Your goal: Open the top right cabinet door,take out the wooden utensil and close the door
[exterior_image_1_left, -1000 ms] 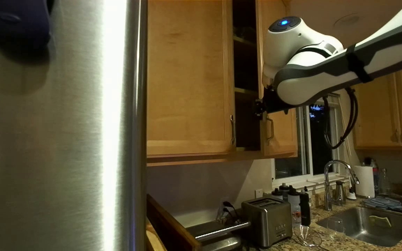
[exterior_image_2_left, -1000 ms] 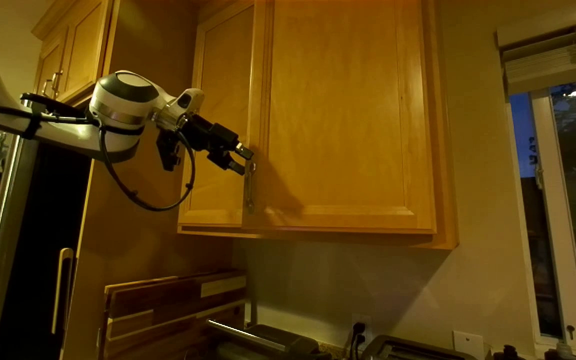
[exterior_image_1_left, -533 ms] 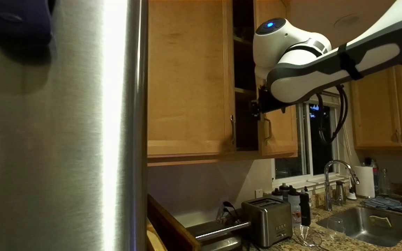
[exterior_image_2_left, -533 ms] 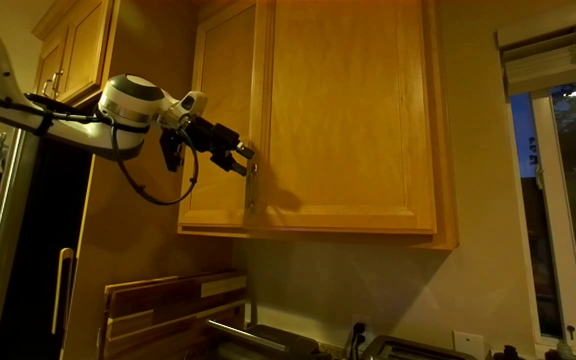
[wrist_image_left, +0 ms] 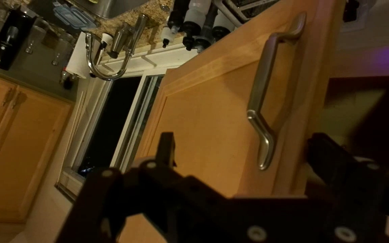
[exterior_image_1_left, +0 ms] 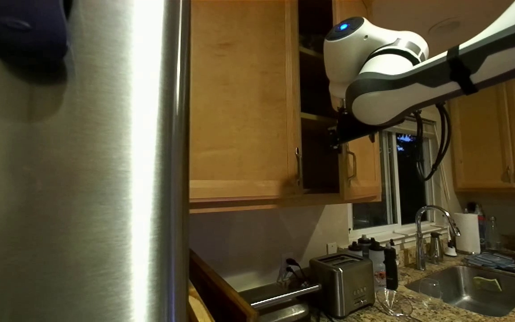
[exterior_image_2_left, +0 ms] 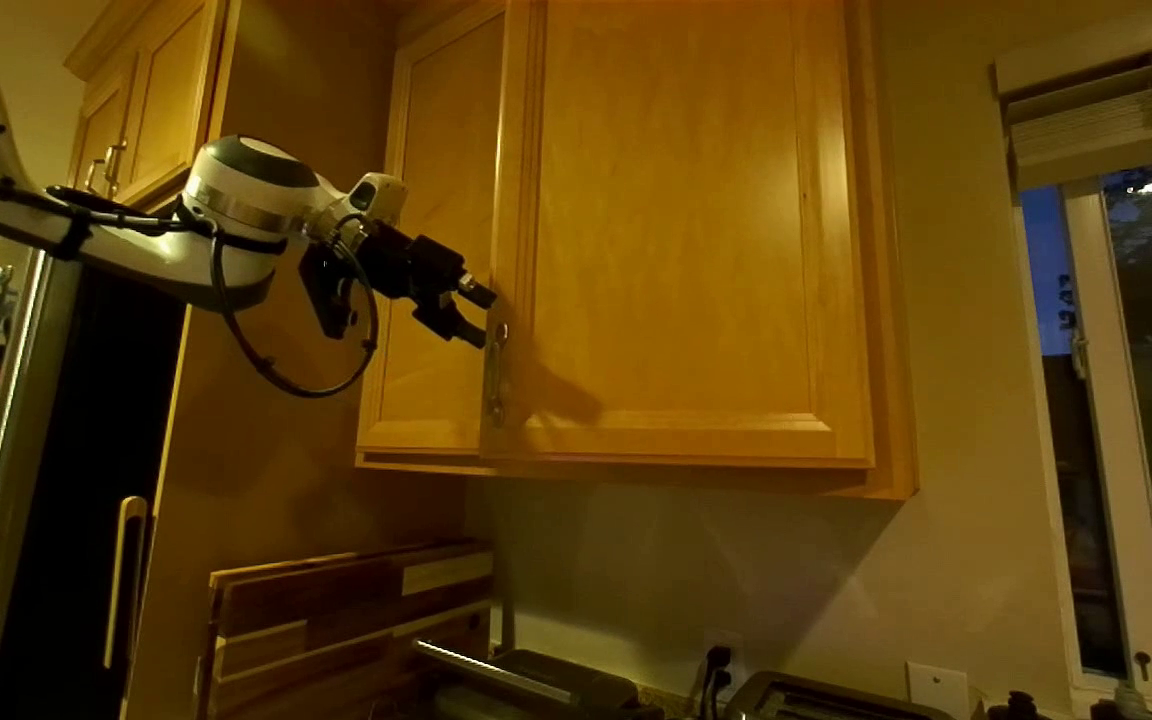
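The top right cabinet door [exterior_image_1_left: 364, 172] is honey-oak and stands partly open, with a dark gap beside its free edge. Its metal bar handle [wrist_image_left: 263, 74] shows in the wrist view, above the space between my fingers. My gripper [wrist_image_left: 241, 138] is open. One finger [wrist_image_left: 165, 148] is in front of the door's face, the opposite one at the free edge on the opening side; whether that finger touches the edge I cannot tell. In an exterior view my gripper [exterior_image_2_left: 484, 318] is just above the handle's top end. The wooden utensil is out of view.
The twin door [exterior_image_1_left: 239, 103] is closed to the left of the gap, where shelves [exterior_image_1_left: 315, 117] show dimly. Below stand a toaster [exterior_image_1_left: 342, 284], bottles [exterior_image_1_left: 377, 264] and wooden boards [exterior_image_2_left: 336, 610]. A steel fridge [exterior_image_1_left: 83, 179] fills the left side of an exterior view.
The door has swung slightly wider, its free edge further from the twin door. The arm has shifted a little with it, and the gripper has stayed open.
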Controlling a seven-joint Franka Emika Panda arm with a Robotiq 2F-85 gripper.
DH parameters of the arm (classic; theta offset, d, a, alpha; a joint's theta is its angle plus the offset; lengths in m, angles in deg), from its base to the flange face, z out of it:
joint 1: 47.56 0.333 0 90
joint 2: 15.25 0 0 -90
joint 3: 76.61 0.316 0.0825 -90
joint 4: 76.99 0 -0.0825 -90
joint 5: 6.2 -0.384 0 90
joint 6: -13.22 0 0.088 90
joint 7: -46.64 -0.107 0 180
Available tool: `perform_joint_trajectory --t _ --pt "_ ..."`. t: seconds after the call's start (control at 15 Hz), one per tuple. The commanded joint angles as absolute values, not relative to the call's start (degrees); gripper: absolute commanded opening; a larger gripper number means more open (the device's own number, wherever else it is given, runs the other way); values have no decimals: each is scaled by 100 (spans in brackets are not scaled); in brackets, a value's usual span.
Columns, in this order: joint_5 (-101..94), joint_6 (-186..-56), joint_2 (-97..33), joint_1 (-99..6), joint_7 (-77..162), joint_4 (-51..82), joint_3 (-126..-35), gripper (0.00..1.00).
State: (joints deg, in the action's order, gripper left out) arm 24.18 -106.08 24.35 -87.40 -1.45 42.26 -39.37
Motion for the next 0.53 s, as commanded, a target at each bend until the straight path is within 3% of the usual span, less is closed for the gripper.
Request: perform_joint_trajectory --t 0.0,0.47 --pt "2906 -10200 2463 -8293 -406 4466 -4523 100" --pt "3418 -9470 2621 -7057 -741 4971 -5567 100"
